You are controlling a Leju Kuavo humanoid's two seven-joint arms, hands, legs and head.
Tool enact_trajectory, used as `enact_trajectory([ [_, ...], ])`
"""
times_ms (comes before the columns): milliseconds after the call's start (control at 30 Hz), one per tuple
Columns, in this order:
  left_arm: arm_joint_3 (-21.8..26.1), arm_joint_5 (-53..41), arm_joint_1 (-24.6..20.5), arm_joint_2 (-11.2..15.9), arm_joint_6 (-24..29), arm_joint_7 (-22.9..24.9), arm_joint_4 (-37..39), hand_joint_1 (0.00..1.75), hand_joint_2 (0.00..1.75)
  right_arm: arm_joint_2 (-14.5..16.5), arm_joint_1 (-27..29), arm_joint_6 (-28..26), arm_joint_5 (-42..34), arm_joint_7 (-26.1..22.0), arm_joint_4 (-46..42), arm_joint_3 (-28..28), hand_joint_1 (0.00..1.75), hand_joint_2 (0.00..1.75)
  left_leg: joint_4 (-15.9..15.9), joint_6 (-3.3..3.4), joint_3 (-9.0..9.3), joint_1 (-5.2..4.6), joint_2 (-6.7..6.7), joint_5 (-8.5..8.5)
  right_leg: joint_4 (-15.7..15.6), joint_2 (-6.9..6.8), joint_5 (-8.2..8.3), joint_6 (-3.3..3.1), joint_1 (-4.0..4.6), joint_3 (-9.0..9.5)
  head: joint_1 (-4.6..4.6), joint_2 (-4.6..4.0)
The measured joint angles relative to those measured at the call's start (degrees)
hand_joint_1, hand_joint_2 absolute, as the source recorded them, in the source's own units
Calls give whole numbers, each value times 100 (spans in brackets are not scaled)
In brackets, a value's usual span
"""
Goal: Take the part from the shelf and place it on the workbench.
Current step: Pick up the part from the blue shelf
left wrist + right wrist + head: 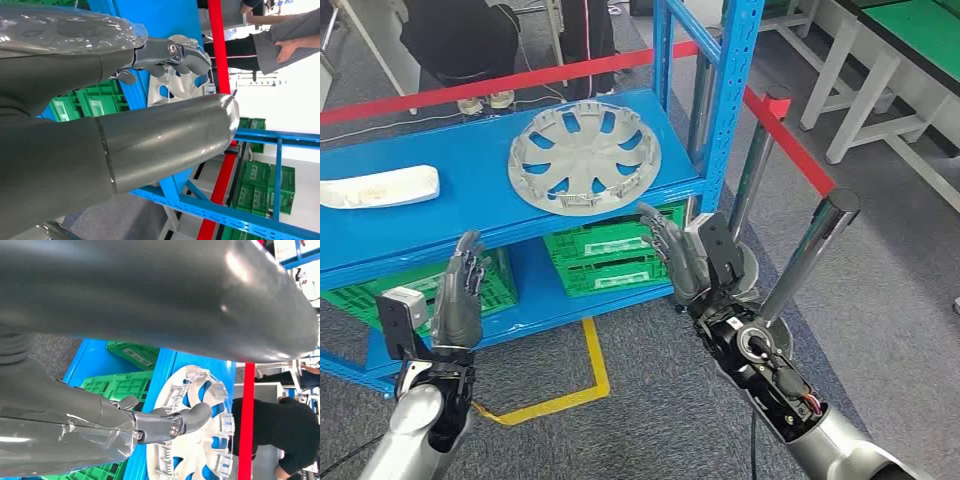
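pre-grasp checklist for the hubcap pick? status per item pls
1. Hubcap on the top shelf, lying flat near the front edge: ok.
2. Left hand empty, fingers apart: ok.
3. Right hand empty, fingers apart: ok.
4. Hands level with the hubcap: not ok, both sit below the shelf's front edge.
5. Hands flank the hubcap: ok, the left hand is to its left and the right hand to its right.
6. Clearance from the red barrier and its posts beside the right arm: cannot tell.
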Motion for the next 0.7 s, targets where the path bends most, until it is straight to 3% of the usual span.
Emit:
enact_trajectory([
  [700,0,39,6,6,-11,201,-2,0,0,34,11,33,4,80,0,-4,0,0,0,0,0,0,0,0,0,0,0,0,0,0,0,0],
])
